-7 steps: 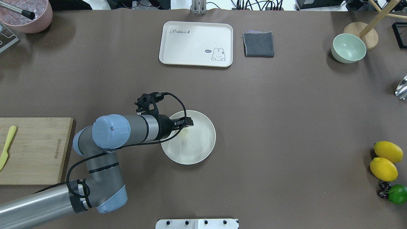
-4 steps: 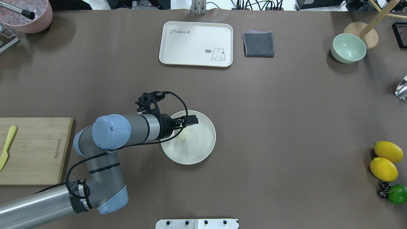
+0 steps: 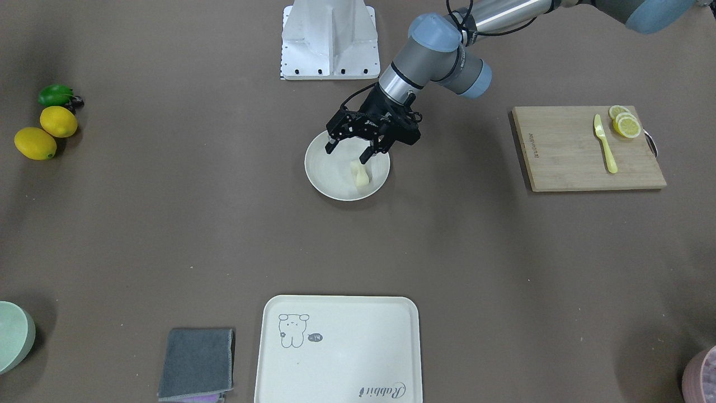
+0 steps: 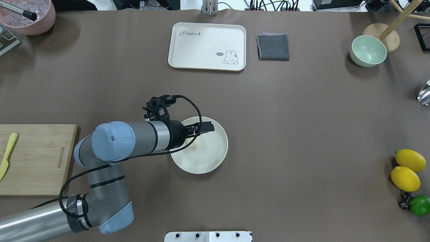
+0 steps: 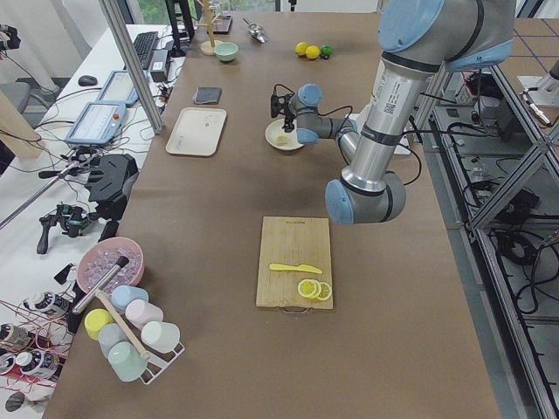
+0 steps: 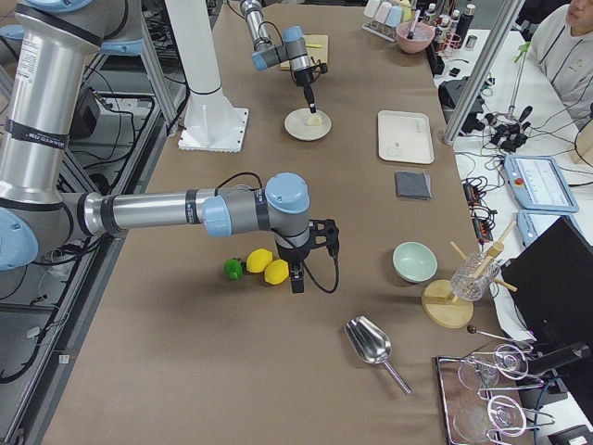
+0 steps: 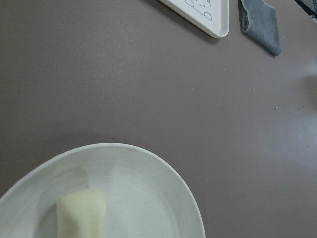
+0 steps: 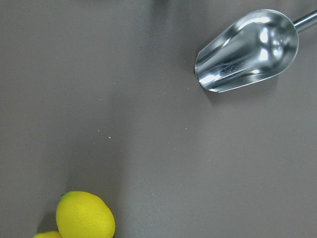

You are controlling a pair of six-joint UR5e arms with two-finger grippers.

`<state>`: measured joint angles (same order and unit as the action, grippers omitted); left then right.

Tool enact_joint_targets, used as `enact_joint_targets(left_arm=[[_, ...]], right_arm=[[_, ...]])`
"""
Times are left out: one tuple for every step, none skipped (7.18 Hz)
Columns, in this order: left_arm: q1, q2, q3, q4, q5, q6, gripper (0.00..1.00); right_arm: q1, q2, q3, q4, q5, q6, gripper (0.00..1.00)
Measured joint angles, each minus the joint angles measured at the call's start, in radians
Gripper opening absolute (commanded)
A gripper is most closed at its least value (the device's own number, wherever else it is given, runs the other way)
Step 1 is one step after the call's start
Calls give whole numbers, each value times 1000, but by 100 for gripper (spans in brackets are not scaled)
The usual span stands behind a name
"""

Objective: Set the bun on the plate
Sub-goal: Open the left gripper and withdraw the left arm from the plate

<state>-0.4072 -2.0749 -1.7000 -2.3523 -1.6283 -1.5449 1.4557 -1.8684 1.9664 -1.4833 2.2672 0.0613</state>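
The bun (image 3: pixel 361 177) lies on the round cream plate (image 3: pixel 330 180), right of the plate's middle in the front-facing view. My left gripper (image 3: pixel 346 154) hangs open just above the plate's robot-side half, its fingers apart and clear of the bun. From overhead, the wrist covers most of the bun (image 4: pixel 193 145), and the plate (image 4: pixel 210 158) shows beyond the left gripper (image 4: pixel 202 131). The left wrist view shows the bun (image 7: pixel 82 214) resting on the plate (image 7: pixel 158 198). My right gripper (image 6: pixel 296 276) hangs over the lemons at the far table end; whether it is open or shut I cannot tell.
A cream tray (image 4: pixel 207 46) and a grey cloth (image 4: pixel 273 46) lie at the far edge, and a green bowl (image 4: pixel 368 50) stands far right. A cutting board (image 4: pixel 37 158) with a knife sits to the left. Lemons (image 4: pixel 406 169) and a metal scoop (image 8: pixel 247 49) lie to the right.
The left gripper has opened and let go of the bun, which now rests on the plate. The gripper has drawn up slightly and shifted right.
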Motion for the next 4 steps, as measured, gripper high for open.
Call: enact_joint_targets(left_arm=[[-31, 15, -93, 150, -52, 11, 97], [-97, 36, -194, 336, -140, 61, 97], [-180, 72, -282, 495, -232, 163, 97], [-272, 124, -355, 629, -317, 305, 97]], right_arm=[[0, 0, -8, 0, 0, 0, 100], [0, -1, -14, 0, 0, 0, 100], [0, -1, -17, 0, 0, -1, 100], [0, -1, -20, 0, 0, -1, 100]])
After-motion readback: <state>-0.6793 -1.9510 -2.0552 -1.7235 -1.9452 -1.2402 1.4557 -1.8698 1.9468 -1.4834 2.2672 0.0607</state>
